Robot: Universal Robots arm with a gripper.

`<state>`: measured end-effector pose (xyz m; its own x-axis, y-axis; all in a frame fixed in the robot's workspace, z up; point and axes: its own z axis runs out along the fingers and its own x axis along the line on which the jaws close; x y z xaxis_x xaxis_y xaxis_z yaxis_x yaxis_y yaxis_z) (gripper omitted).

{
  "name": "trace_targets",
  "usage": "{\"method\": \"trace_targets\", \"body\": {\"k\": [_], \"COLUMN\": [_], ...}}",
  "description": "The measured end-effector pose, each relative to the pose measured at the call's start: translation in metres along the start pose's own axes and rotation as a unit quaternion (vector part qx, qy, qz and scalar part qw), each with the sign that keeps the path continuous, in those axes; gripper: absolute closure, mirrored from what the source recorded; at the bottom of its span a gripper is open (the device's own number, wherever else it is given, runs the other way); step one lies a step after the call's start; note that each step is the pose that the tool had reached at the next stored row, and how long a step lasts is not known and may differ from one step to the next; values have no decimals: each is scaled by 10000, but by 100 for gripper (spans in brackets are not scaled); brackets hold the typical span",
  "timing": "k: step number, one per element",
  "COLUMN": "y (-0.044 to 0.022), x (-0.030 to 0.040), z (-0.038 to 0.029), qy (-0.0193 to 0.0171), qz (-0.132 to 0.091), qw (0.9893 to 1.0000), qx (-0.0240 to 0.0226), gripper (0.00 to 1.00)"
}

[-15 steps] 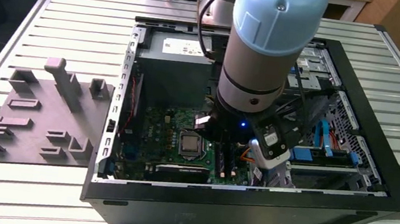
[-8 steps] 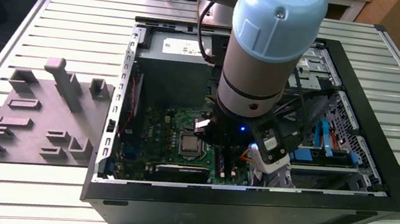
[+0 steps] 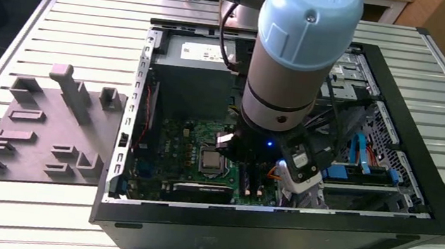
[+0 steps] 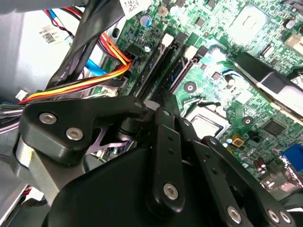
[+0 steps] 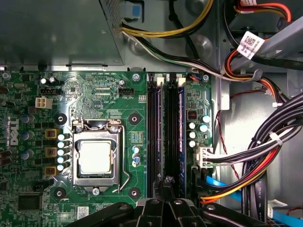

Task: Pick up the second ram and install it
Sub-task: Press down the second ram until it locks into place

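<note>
My gripper [image 3: 261, 171] reaches down inside the open computer case [image 3: 413, 231], over the motherboard's [image 5: 94, 94] long black memory slots [image 5: 155, 137]. A slim dark blue-green stick, the second ram [image 5: 179, 135], stands edge-on in the slots beside the CPU socket [image 5: 96, 158]. It also appears as a bluish strip, the ram [image 4: 182, 71], in the second wrist view. The gripper [image 5: 166, 180] has its black fingers drawn together at one end of the slots, right beside that stick. In the second wrist view the gripper [image 4: 163, 97] tapers to a single tip. Whether the tip touches the ram is hidden.
Bundles of red, yellow and black cables [image 5: 265, 161] hang beside the slots, and a blue cable [image 5: 222, 187] runs close to the gripper. The grey power supply [image 3: 192, 63] fills the case's far left corner. A grey moulded tray [image 3: 43, 134] with raised blocks lies on the exterior view's left.
</note>
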<state>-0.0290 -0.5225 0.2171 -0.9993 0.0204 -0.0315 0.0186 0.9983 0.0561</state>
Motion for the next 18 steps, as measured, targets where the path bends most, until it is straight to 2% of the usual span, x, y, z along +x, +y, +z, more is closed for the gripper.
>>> {"method": "trace_targets", "body": {"k": [7, 11, 18], "y": [0, 4, 13], "x": [0, -1, -7], "z": [12, -9, -194], "qy": [-1, -4, -2], "qz": [0, 0, 0], "qw": [10000, 10000, 10000], "qx": [-4, -14, -6], "gripper": [89, 89, 89]}}
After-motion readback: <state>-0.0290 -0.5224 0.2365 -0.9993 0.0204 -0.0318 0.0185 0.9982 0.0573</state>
